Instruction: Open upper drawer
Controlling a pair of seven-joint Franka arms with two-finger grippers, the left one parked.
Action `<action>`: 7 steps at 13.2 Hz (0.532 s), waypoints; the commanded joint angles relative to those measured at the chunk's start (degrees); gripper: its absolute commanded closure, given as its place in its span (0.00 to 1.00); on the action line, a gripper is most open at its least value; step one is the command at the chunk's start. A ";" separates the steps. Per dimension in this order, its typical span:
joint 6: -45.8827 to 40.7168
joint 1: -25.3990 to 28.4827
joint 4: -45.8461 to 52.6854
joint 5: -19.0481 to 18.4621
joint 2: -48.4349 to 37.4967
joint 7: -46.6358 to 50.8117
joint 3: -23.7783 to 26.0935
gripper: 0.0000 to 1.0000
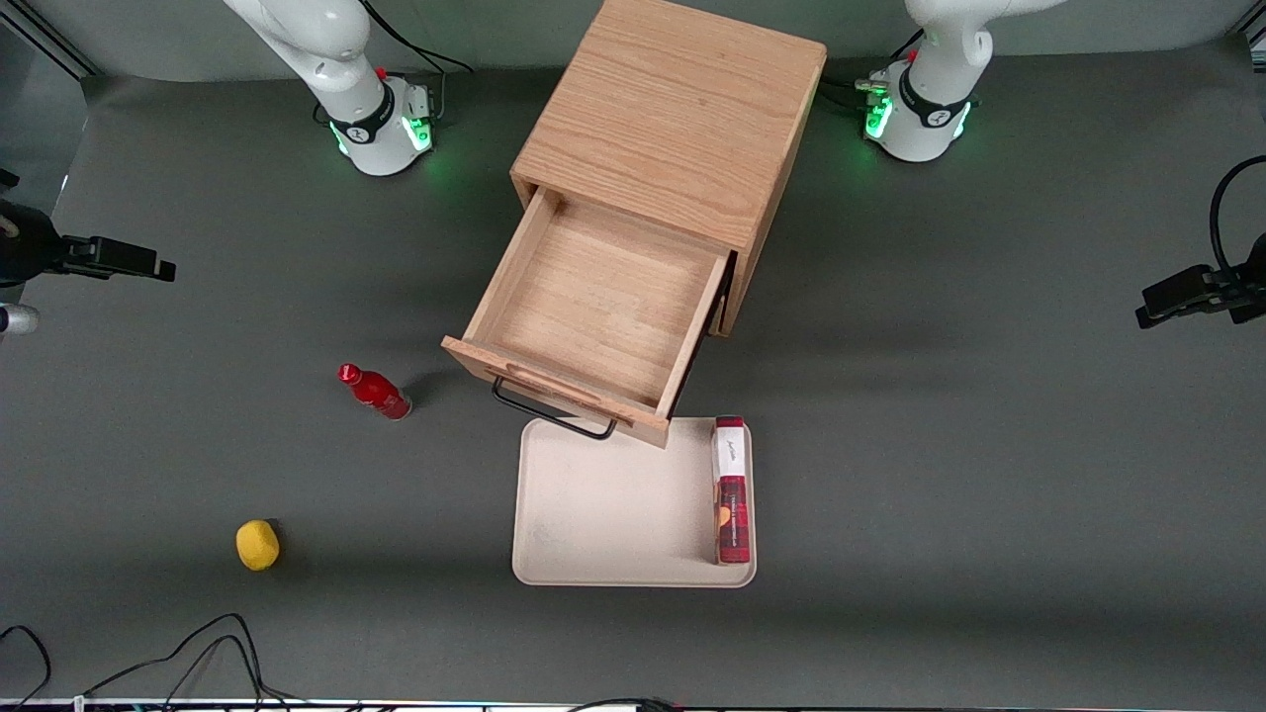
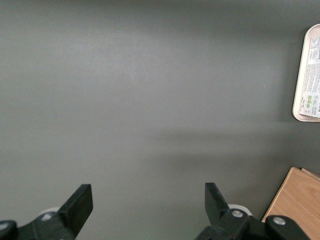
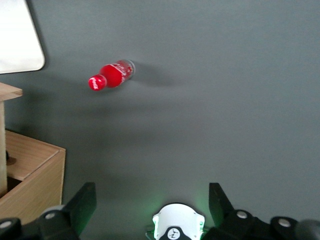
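gripper (image 3: 150, 205): fingers apart, above grey table (image 1: 989, 445) | upper drawer (image 1: 603, 302): pulled out | tray (image 1: 603, 504): on table

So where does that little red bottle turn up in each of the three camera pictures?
Front view: red bottle on the table beside the open upper drawer.
Right wrist view: bottle seen past the open gripper.
Left wrist view: not in it.
Shared landmark: the beige tray, its corner near the bottle.
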 commanded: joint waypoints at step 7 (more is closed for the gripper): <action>-2.48 17.48 0.90 -3.47 -1.60 1.60 -12.35 0.00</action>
